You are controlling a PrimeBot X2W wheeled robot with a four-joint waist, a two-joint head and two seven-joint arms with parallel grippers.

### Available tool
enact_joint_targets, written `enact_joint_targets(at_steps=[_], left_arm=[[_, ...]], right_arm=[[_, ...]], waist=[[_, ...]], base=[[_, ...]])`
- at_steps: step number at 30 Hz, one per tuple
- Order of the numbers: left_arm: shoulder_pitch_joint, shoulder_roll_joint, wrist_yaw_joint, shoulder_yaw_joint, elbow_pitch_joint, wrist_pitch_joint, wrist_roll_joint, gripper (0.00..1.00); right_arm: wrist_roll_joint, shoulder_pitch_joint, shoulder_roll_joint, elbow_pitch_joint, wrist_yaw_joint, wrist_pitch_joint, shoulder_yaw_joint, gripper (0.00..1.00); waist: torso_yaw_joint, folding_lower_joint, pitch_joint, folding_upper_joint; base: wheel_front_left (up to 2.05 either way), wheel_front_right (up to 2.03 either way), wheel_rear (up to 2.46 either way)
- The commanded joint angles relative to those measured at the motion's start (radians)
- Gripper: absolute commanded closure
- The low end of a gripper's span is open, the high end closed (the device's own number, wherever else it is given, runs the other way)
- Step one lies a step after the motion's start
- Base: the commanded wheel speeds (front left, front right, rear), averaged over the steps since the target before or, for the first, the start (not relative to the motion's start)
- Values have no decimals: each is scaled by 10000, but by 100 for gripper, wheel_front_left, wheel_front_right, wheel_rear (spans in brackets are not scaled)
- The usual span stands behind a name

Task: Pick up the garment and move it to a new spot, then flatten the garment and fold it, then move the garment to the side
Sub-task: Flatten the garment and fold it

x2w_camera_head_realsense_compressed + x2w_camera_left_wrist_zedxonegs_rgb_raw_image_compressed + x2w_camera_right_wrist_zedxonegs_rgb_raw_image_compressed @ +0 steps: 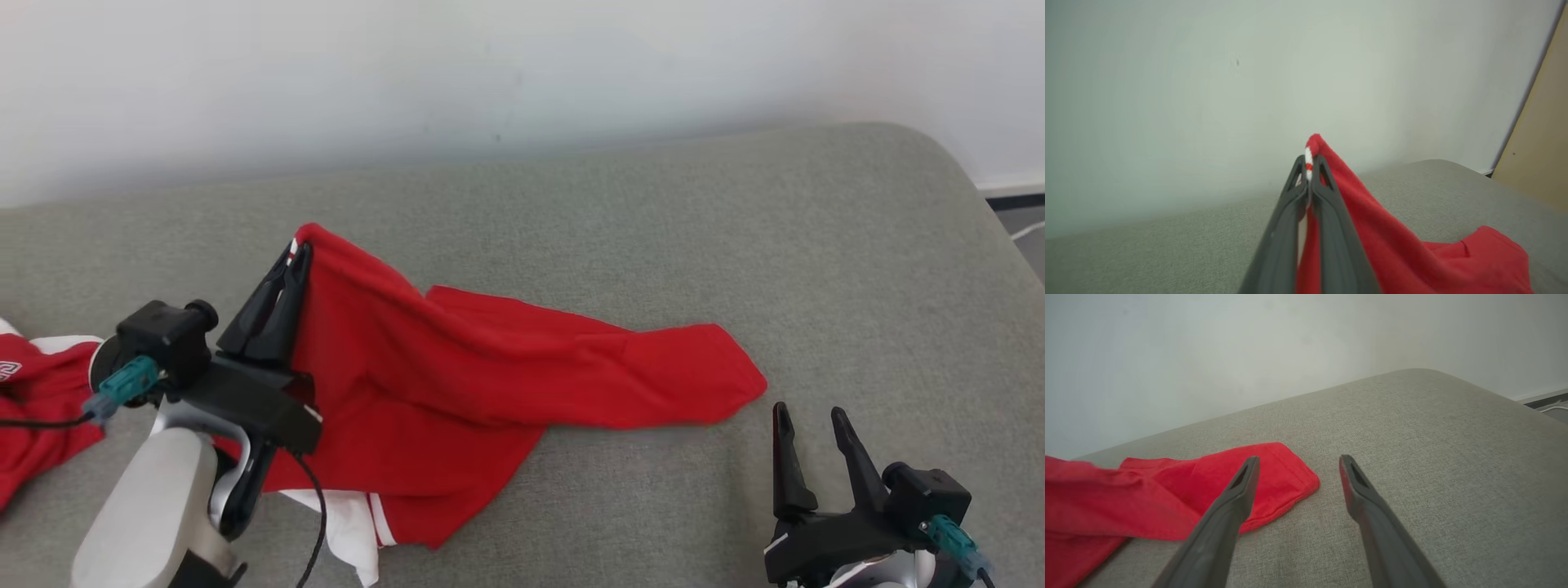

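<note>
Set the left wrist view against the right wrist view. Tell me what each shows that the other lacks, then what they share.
Left wrist view: the left gripper, jaws shut on the white-striped edge of the red garment, holding it up in a peak; a tan panel at the right edge.
Right wrist view: the right gripper, jaws open and holding nothing, near the garment's flat hemmed end; a strip of dark floor with a white cable.
Both: the red garment, the grey cushion and the pale wall.
</note>
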Motion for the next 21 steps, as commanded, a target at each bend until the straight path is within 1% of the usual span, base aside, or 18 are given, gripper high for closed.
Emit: enact_joint_targets(at_steps=[1, 6, 7, 8, 11, 14, 16, 17, 21], left_arm=[[515, 183, -39, -61, -475, 226, -74, 100], [1787, 533, -60, -356, -2344, 839, -362, 100], [2129, 560, -6, -365, -2708, 956, -475, 100], [2129, 560, -6, -365, -2708, 956, -475, 100], [3051, 492, 164, -394, -3860, 1126, -728, 100], [3945, 471, 36, -912, -4871, 1443, -1201, 100], [4375, 618, -12, -1227, -5323, 1683, -1372, 100], [4552, 595, -39, -1370, -5503, 1728, -1519, 100], [5281, 620, -77, -1982, -5592, 1915, -1913, 100]], right_arm=[[80, 198, 5, 30, 8, -53, 50, 0], [170, 364, 4, 74, 8, -53, -14, 0], [177, 403, 7, 84, 8, -53, -6, 0], [177, 403, 7, 84, 8, -53, -6, 0], [154, 440, 1, 90, 8, -53, -89, 0], [94, 509, 5, 88, 8, -53, -152, 0], [55, 511, 2, 94, 8, -53, -170, 0], [33, 504, 6, 97, 8, -52, -172, 0], [-24, 441, 3, 90, 8, -53, -220, 0]], waist=[[368, 1, -370, 0], [720, 1, -508, 0], [787, 1, -524, 0], [787, 1, -524, 0], [1051, 1, -575, 0], [1352, 1, -591, 0], [1555, 1, -570, 0], [1647, 1, -551, 0], [1943, 1, -483, 0]], base=[[0, 0, 0], [0, 0, 0], [0, 0, 0], [0, 0, 0], [0, 0, 0], [0, 0, 0], [0, 0, 0], [0, 0, 0], [0, 0, 0]])
